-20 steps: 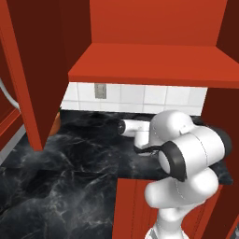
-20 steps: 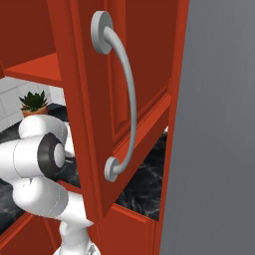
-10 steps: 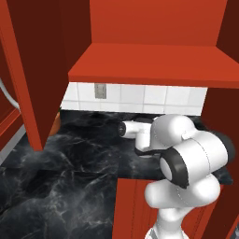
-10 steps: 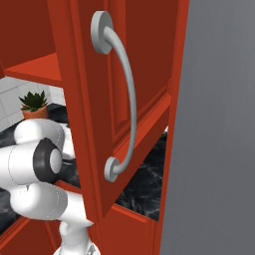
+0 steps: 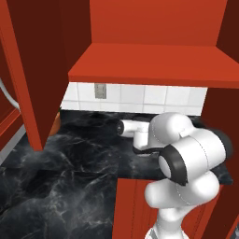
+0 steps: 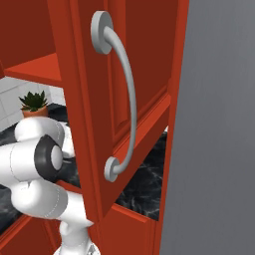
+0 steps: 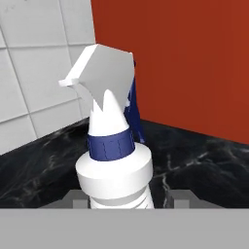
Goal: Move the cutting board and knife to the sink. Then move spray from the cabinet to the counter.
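Spray [image 7: 114,160] gripped upright between jaws above counter [image 7: 204,160]; tipping risked if released before base is seated.

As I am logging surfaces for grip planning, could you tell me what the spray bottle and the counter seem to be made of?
The spray bottle looks like smooth matte white plastic, with a dark blue collar and no glare. The counter looks like polished black marble, judging by its grey-white veins and glossy sheen, though being rendered it could be any stone-look surface.

spray [image 7: 114,165] base cut off, gripper [image 7: 121,197] fingertips hidden
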